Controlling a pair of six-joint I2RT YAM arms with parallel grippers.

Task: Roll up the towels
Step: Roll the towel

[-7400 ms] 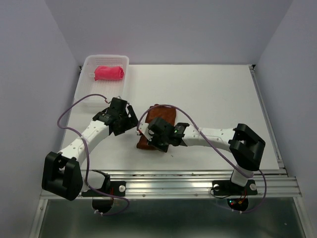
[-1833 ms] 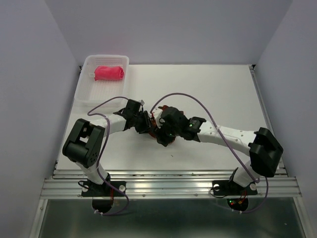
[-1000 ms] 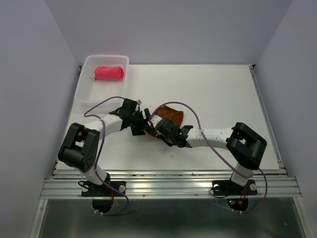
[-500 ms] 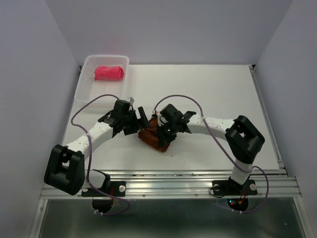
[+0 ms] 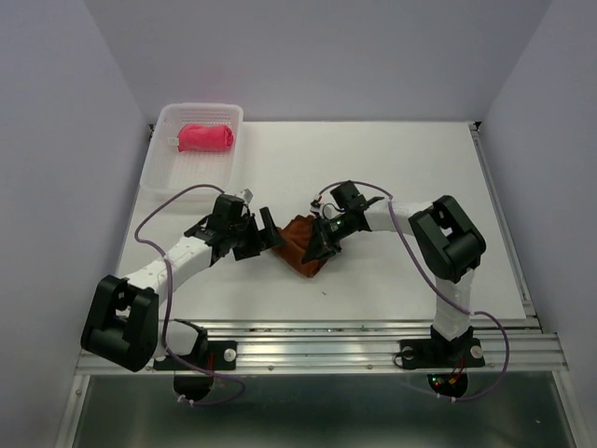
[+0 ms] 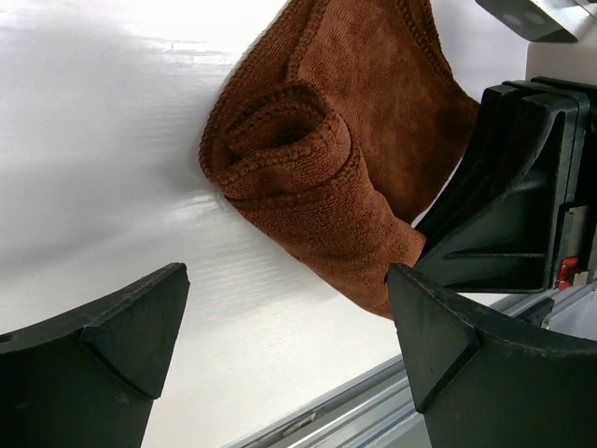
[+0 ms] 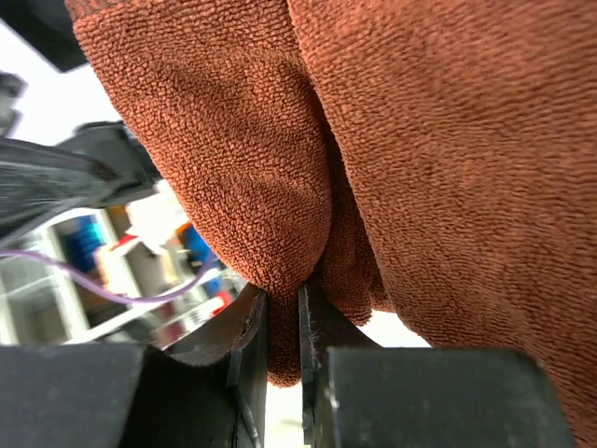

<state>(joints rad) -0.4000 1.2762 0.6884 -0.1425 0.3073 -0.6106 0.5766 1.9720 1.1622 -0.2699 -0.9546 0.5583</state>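
From above, the rust-brown towel [image 5: 300,233] is seen bunched on the white table [image 5: 420,168] near its middle, between the two grippers. The left gripper [image 5: 269,239] is set just beside its left edge; the right gripper [image 5: 322,243] is pressed into its right side. The pink towel [image 5: 205,137] is seen rolled inside the white plastic basket [image 5: 164,119] at the far left corner

In the left wrist view, the left fingers [image 6: 131,336] are spread wide and nothing is held; the rust-brown towel is partly rolled, one end curled into a coil

In the right wrist view, a fold of the rust-brown towel is pinched between the nearly closed right fingers [image 7: 244,347]
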